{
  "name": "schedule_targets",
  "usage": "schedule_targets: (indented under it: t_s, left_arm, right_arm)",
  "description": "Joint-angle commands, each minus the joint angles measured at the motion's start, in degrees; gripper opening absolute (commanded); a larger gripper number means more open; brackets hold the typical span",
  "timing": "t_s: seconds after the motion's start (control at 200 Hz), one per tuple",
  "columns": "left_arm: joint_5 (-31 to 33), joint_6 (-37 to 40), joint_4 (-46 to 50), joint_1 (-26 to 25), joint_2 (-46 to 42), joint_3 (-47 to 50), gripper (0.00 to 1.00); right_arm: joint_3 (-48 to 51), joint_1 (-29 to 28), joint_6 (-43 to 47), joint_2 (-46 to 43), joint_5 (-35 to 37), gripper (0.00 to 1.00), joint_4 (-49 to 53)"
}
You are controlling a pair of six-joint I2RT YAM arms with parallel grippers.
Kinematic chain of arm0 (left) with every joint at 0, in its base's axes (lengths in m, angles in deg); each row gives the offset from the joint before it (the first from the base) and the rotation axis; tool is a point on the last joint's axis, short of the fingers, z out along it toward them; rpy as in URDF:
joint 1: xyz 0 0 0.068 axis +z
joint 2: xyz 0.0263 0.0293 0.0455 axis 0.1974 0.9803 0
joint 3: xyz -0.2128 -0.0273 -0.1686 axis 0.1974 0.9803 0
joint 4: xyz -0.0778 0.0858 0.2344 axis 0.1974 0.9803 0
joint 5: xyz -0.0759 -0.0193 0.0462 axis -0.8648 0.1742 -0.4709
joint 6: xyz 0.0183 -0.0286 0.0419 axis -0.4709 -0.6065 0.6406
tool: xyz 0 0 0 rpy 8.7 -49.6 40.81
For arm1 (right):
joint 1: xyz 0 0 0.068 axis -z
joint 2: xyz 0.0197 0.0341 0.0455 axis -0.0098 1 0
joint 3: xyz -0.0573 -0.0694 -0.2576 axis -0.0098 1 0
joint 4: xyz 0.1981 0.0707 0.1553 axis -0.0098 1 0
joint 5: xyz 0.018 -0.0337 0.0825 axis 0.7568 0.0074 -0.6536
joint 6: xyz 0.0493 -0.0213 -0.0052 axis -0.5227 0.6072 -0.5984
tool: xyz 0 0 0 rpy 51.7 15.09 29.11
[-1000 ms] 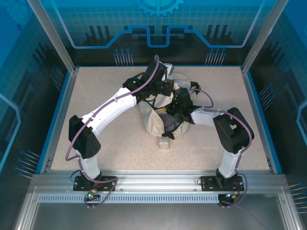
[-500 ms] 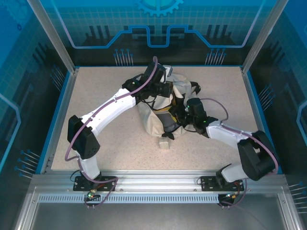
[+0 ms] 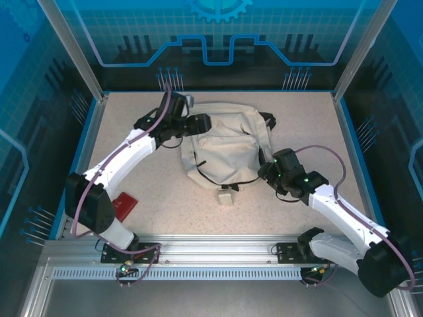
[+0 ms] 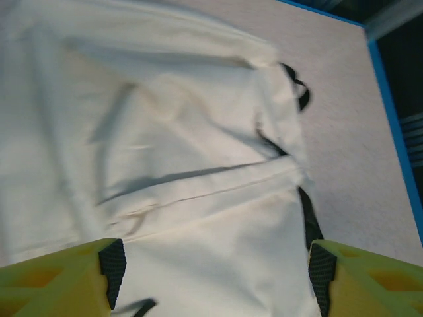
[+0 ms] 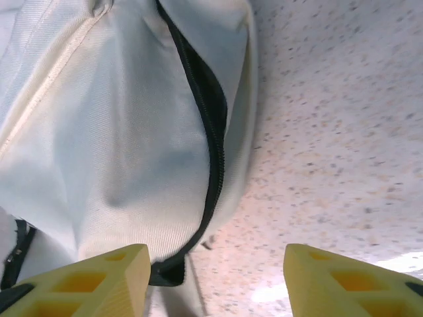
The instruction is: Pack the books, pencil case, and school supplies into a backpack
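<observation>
The cream-white backpack lies slumped flat in the middle of the table, its beige tag at its near edge. My left gripper hovers at the bag's far left corner. In the left wrist view it is open, with backpack fabric spread below the jaws. My right gripper is at the bag's right near side, open beside a black zip line on the backpack, over bare table. The books are hidden.
A flat red thing lies on the table by the left arm's base; I cannot tell what it is. A raised blue rim borders the speckled table. Dark straps stick out at the bag's far right.
The backpack lay open between both grippers; now it lies flat. The left gripper has opened and swung left. The right arm has pulled back to the near right.
</observation>
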Motion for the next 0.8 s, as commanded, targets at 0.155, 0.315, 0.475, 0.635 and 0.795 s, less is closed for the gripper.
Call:
schedule_targets:
  t_s: [0.155, 0.315, 0.475, 0.635, 0.795]
  left_arm:
    - [-4.58, -4.69, -2.11, 5.24, -1.30, 11.48, 0.75]
    - [-10.01, -6.23, -4.56, 7.06, 0.85, 15.06, 0.69]
    - [-11.25, -8.30, -5.56, 8.75, 1.87, 16.90, 0.67]
    - [-9.47, -10.28, -6.47, 11.46, -0.19, 20.46, 0.68]
    - [-8.88, -10.95, -6.74, 12.52, -2.18, 23.37, 0.71]
  right_arm:
    - [-8.65, -0.24, 10.97, 1.30, -2.63, 0.62, 4.84]
    - [-19.60, -6.71, 16.08, 11.71, -4.20, 0.62, 6.74]
    - [-29.65, -13.02, 16.49, 25.15, -7.75, 0.58, 5.75]
    - [-38.73, -17.96, 8.44, 37.30, -5.74, 0.52, 6.87]
    - [-38.29, -18.45, -3.85, 43.55, -10.29, 0.51, -2.72]
